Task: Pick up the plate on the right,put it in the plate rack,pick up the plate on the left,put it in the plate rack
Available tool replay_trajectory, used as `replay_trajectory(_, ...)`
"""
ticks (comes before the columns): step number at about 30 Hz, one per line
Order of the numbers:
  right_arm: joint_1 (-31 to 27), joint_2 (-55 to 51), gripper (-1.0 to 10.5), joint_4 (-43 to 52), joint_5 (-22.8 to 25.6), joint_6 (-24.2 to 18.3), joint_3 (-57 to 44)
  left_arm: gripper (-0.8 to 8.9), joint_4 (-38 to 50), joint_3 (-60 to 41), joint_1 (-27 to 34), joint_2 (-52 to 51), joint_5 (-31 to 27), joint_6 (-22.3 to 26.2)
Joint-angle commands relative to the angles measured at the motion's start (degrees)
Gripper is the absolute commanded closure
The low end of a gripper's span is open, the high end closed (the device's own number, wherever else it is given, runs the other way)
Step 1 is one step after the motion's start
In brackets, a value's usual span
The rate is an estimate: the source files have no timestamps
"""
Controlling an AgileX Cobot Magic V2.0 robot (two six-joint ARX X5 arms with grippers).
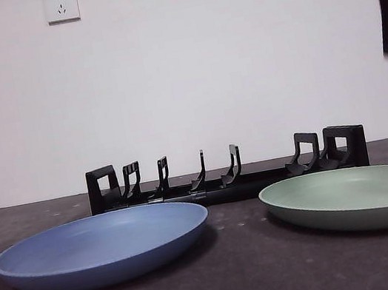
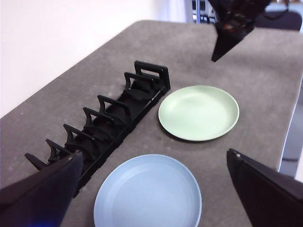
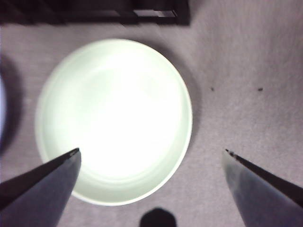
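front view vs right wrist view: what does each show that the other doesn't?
Front view only: the whole plate rack with its row of upright prongs, all slots bare, the blue plate flat on the table, a wall socket, and a dark arm tip at the top right corner.
Right wrist view only: the right gripper, jaws open, above the green plate, seen from overhead.
Both: the green plate lying flat in front of the rack's end, ungrasped.

Right gripper (image 3: 151,158) held high with jaws spread wide, left gripper (image 2: 154,161) likewise raised, jaws apart
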Motion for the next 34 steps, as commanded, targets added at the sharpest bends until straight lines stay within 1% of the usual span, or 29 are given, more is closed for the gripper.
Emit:
replay_trajectory(1,0.0,5.2,4.5,0.6,1.7,0.1,0.0,1.49,0.3,0.1,-2.4,1.0,-3.0,3.7)
replay_trajectory(3,0.0,8.5,4.5,1.3,3.0,-0.3,0.0,1.49,0.3,0.1,-4.1,2.0,-5.8,4.8)
replay_trajectory(8,0.0,13.6,4.5,3.8,4.1,-0.2,0.0,1.49,0.8,0.1,-7.5,4.7,-10.5,6.5)
replay_trajectory(12,0.0,16.8,5.1,5.0,5.0,-0.4,0.0,1.49,2.1,0.1,-9.6,7.4,-11.5,6.6)
replay_trajectory(19,0.1,21.0,5.1,6.1,5.1,-0.4,0.0,1.49,6.0,0.1,-11.8,11.1,-11.5,6.6)
replay_trajectory(21,0.5,21.6,5.2,6.4,5.8,-0.4,0.0,1.49,6.7,0.1,-12.2,11.8,-11.5,6.6)
replay_trajectory(22,0.6,21.7,5.5,6.5,6.2,-0.4,0.0,1.49,6.8,0.1,-12.3,12.0,-11.5,6.7)
replay_trajectory(24,1.0,21.8,6.7,7.1,7.0,-0.5,0.0,1.49,7.0,0.1,-12.4,12.4,-11.6,7.2)
replay_trajectory(27,1.2,21.8,7.7,7.7,6.7,-0.6,0.0,1.49,7.1,0.1,-12.4,12.9,-11.9,7.7)
replay_trajectory(29,1.6,21.8,7.7,7.8,6.8,-0.6,-0.1,1.49,7.1,0.1,-12.8,13.0,-12.9,7.7)
replay_trajectory(34,1.9,23.1,7.7,7.8,6.7,-0.6,-0.1,1.49,7.2,0.1,-13.4,13.1,-12.9,7.7)
